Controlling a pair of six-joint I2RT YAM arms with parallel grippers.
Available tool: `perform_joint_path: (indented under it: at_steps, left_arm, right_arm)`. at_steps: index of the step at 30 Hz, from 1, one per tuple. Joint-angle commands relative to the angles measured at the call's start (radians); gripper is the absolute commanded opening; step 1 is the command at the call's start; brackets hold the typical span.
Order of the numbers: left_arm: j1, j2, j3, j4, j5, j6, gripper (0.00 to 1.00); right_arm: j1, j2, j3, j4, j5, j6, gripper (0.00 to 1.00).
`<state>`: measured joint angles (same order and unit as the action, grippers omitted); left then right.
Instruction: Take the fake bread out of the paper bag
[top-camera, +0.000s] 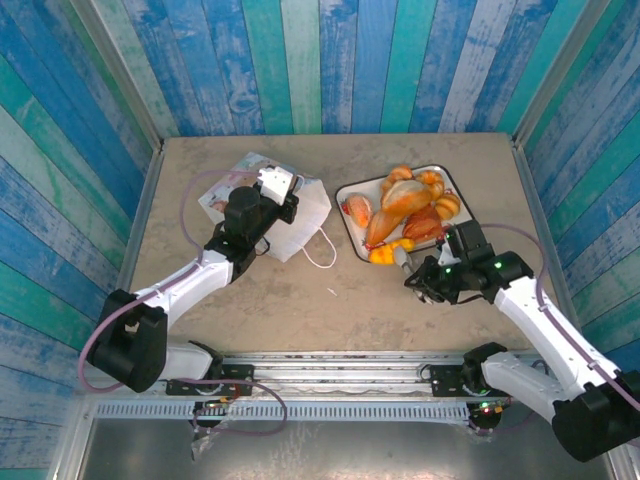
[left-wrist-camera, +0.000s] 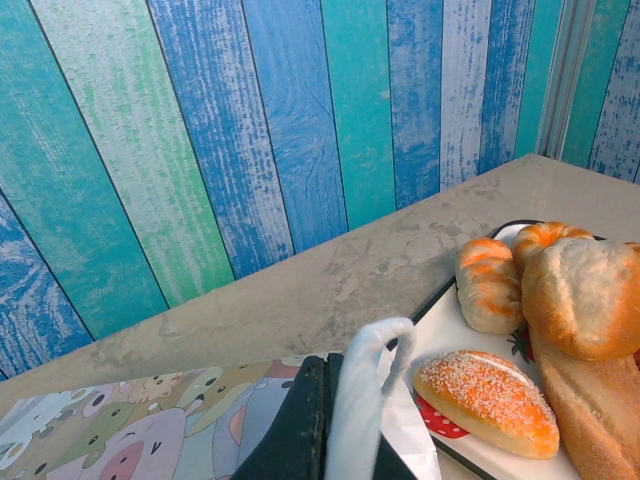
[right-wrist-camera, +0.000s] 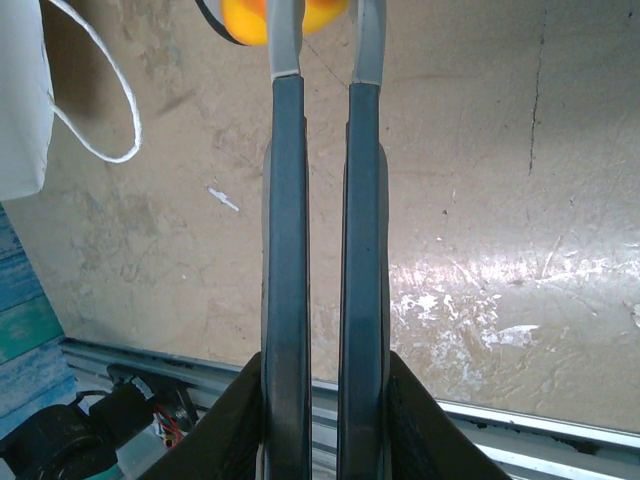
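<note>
The left tool (top-camera: 278, 188) is pressed together on the top edge of the paper bag (top-camera: 300, 215), which lies flat on the table (top-camera: 330, 300), left of the middle. From the left wrist, its dark fingers (left-wrist-camera: 305, 430) sit tight side by side, and a white handle (left-wrist-camera: 370, 390) of the bag sticks up right beside them. The bag's other handle (top-camera: 322, 252) lies in a loop on the table, on the side nearer the arms. Next to the bag there is paper with cartoon animals (left-wrist-camera: 150, 410) printed on it; I cannot tell if that is part of the bag. The right tool (top-camera: 403, 262) is shut too, with the two long arms of a pair of tongs between its fingers (right-wrist-camera: 285, 250). The tips of the tongs are right at a small orange piece (top-camera: 385, 255) by the near edge of the tray (top-camera: 345, 195). The fake bread (top-camera: 405, 200) is out of the bag and piled on this white tray with a dark rim, to the right of the bag. There are long loaves, round rolls and a roll with seeds (left-wrist-camera: 490, 400) on top. A red strawberry print (left-wrist-camera: 440, 420) shows on the tray under the seeded roll. Walls of blue and green planks (top-camera: 320, 60) stand around the table.
</note>
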<state>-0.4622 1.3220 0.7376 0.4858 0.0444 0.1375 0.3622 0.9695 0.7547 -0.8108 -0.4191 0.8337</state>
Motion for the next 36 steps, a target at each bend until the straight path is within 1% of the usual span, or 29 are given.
perform_joint_path:
  at_steps: [1,5,13,17,23,36]
  left_arm:
    - [-0.004,-0.023,-0.004,0.009,0.012,0.008,0.0]
    - [-0.004,-0.019,-0.004,0.008,0.012,0.009,0.0]
    - [-0.004,-0.014,-0.004,0.007,0.021,0.008,0.0]
    - [-0.004,-0.018,-0.004,0.005,0.021,0.009,0.0]
    - [-0.004,-0.024,-0.001,-0.002,0.023,0.014,0.0]
    - [-0.004,-0.031,0.03,-0.019,0.013,0.006,0.0]
  right_arm:
    - [-0.012,0.016,-0.007,0.058,-0.041,-0.024,0.25]
    - [-0.02,0.039,-0.004,0.086,-0.055,-0.025,0.25]
    - [-0.029,0.088,-0.007,0.113,-0.076,-0.036,0.29]
    - [-0.032,0.097,-0.014,0.107,-0.078,-0.042,0.33]
    - [-0.039,0.074,-0.009,0.083,-0.062,-0.039,0.43]
    - [-0.068,0.039,0.031,-0.034,0.0,-0.081,0.53]
